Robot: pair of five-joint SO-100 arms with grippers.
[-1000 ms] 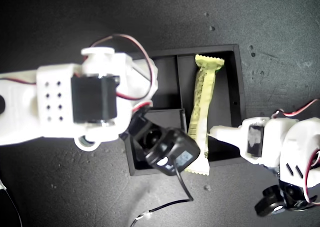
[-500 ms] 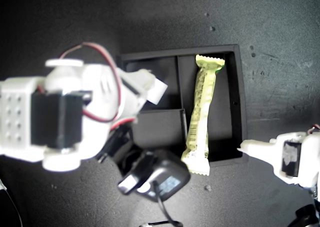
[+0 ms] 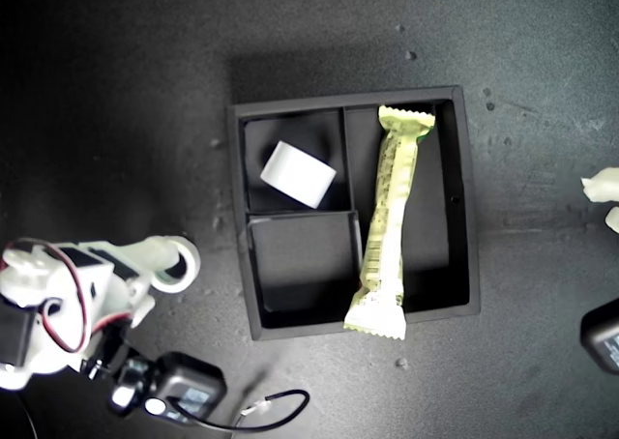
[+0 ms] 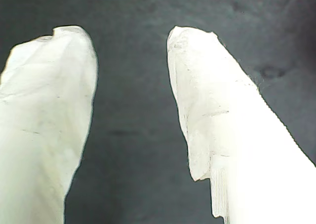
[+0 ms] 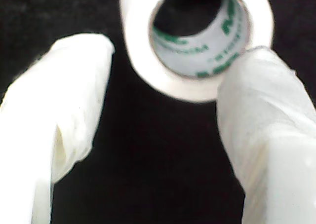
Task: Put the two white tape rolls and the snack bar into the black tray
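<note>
The black tray [image 3: 465,197] sits mid-table in the exterior view. One white tape roll [image 3: 298,174] lies tilted in its upper small compartment. The snack bar [image 3: 387,226] lies in the tall compartment, its lower crimped end resting over the tray's wall. The other white tape roll [image 3: 177,263] rests on the table to the exterior view's left of the tray. My second gripper [image 3: 155,279] is open beside it. In the second wrist view, one fingertip [image 5: 256,86] overlaps that roll's [image 5: 140,46] rim. My first gripper [image 4: 129,34] is open over bare table, at the exterior view's right edge [image 3: 602,195].
The tray's lower small compartment [image 3: 300,260] holds nothing. A black camera module [image 3: 184,395] and a looping black cable [image 3: 276,410] lie at the exterior view's lower left. Another black module [image 3: 602,335] shows at its right edge.
The arm on the exterior view's left pulled back from over the tray to the lower left, uncovering a tape roll in the upper compartment. The other arm withdrew to the right edge.
</note>
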